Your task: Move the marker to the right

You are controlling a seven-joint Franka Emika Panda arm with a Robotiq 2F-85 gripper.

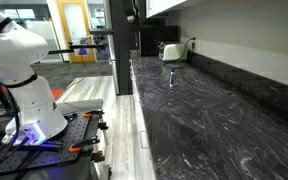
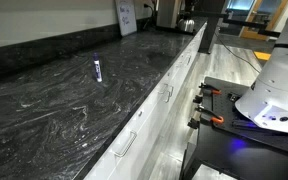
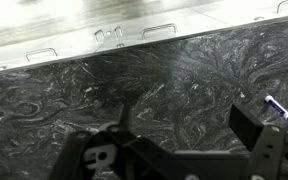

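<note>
The marker (image 1: 171,78) is a small bluish-purple stub with a pale end, standing upright on the black marbled countertop (image 1: 214,120). It shows in both exterior views (image 2: 97,70). In the wrist view it stands at the right edge (image 3: 281,110), just beyond the right finger. My gripper (image 3: 184,130) hovers above the counter, open and empty, with only bare counter between its fingers. The marker is outside the jaws and apart from them. The gripper itself is not clearly seen in either exterior view; the white robot base (image 1: 29,95) shows.
A silver appliance (image 1: 170,50) stands at the far end of the counter by the wall, with more appliances (image 2: 167,12) there. White drawers with metal handles (image 3: 159,30) run below the counter's front edge. The robot base (image 2: 274,95) stands on a table beside the counter.
</note>
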